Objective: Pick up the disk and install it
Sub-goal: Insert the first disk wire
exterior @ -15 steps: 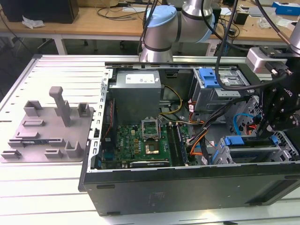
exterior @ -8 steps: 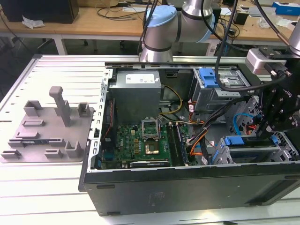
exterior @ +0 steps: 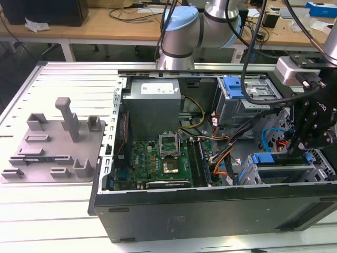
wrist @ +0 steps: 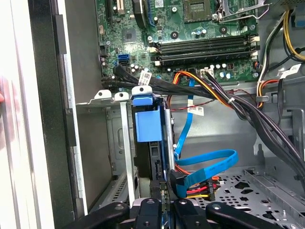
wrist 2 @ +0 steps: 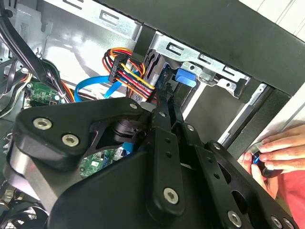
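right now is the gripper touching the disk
Cannot tell. In the first wrist view the gripper sits right at the near end of the disk, which stands in the metal cage, but neither contact nor a gap shows plainly.

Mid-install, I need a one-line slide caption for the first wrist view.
Tool at the blue-bracketed disk sitting in the drive cage, with cables and motherboard beyond.

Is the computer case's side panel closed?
No, the exterior view shows the case open on top, with the motherboard exposed inside.
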Robot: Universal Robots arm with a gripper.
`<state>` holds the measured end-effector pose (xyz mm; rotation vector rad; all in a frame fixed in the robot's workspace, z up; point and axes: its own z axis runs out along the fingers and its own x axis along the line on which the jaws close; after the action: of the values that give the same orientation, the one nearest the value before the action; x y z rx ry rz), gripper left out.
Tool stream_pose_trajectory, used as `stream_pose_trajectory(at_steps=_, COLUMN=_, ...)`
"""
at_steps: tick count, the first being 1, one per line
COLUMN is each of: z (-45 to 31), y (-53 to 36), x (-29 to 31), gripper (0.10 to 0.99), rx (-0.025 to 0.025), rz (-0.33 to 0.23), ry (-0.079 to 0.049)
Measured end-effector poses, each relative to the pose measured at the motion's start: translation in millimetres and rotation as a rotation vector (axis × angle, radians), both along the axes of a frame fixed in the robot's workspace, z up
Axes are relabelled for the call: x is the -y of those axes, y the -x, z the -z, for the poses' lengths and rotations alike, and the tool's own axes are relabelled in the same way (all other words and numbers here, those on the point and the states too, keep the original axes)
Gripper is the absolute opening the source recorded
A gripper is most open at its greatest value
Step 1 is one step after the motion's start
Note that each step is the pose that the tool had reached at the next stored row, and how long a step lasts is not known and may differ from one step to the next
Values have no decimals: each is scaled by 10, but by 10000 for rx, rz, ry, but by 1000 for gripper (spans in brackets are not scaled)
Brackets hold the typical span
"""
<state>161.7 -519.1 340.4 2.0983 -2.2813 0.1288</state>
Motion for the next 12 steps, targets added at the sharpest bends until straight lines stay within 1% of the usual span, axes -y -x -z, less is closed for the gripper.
stream_pose_trajectory(at_steps=8, z=22, y=0, x=3, gripper=169, rx=0, rz=0, ry=0)
stream_pose_trajectory(at_steps=12, z=52, y=0, x=6, gripper=169, rx=0, rz=0, ry=5)
